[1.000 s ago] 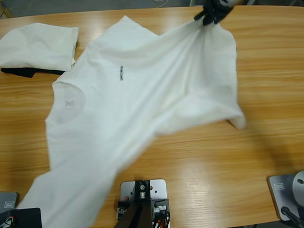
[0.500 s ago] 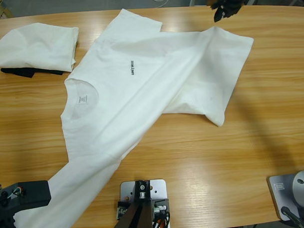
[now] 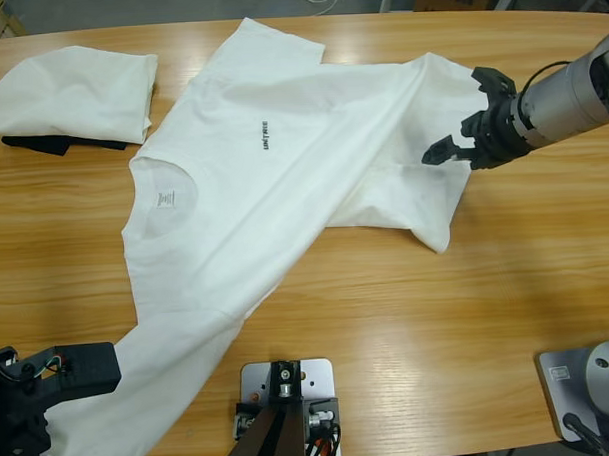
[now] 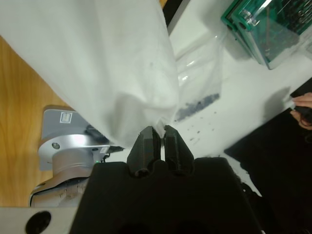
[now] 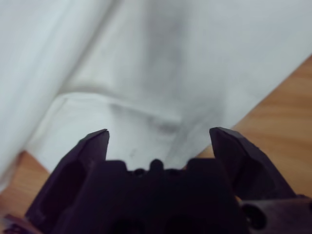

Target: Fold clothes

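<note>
Across the middle of the wooden bench (image 3: 546,280) a white T-shirt (image 3: 273,189) lies spread front side up, its round neck toward the left and small black lettering (image 3: 266,135) on the chest. One part of it is folded over toward the right, and a long corner trails down to the bottom left edge. At that corner the left gripper (image 4: 158,141) has its jaws closed tight on a pinch of the cloth, which hangs from them past the bench edge. Over the shirt's right edge the right gripper (image 3: 468,135) hovers with its jaws spread wide and nothing between them; its wrist view shows only white cloth and a strip of wood below. At the bench's far left a second white garment (image 3: 70,91) lies folded on top of something black (image 3: 36,144)
</note>
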